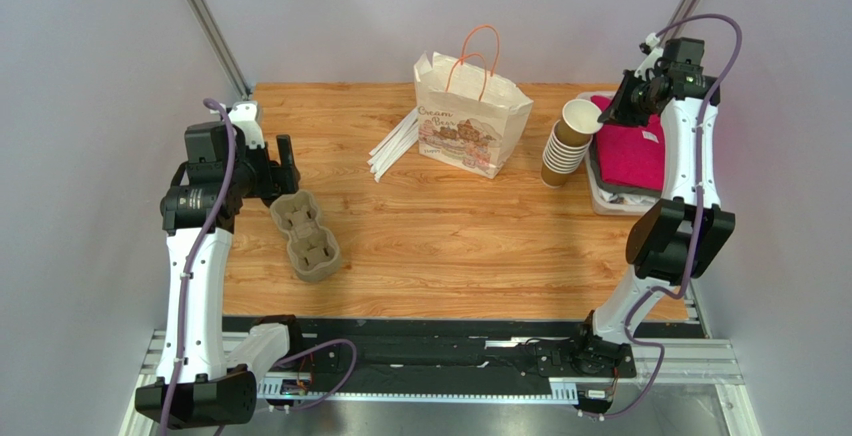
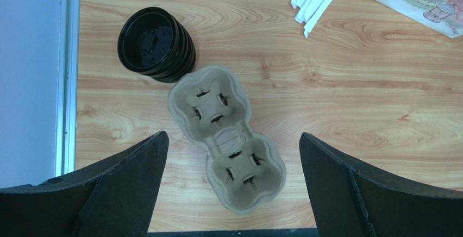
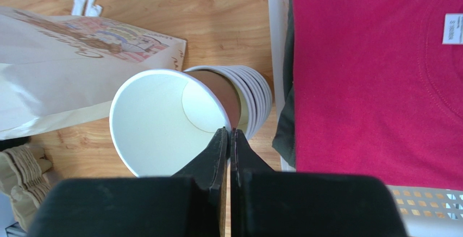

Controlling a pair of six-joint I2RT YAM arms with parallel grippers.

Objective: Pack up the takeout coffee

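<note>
Left hand (image 1: 285,166) hovered over the pulp tray (image 1: 306,237) on the table (image 1: 450,246). Its wrist view showed fingers (image 2: 130,177) spread wide with the tray between them, probably ready to steady it, and black lids (image 2: 157,44) beyond. Right hand (image 3: 229,131) pinched a lidless cup (image 3: 152,117) by its rim just ahead of the cup stack (image 3: 255,90), apparently to separate it; no lidded takeout coffee showed.

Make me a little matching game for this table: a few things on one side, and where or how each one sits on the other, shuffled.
Things:
1. paper bag
2. black lids
3. cup tray
4. top cup

States:
A. pinched at its rim by the right gripper
B. stacked beside the tray
C. standing upright at the far side of the table
D. lying flat under the open left gripper

Pairs: 1-C, 2-B, 3-D, 4-A
</note>
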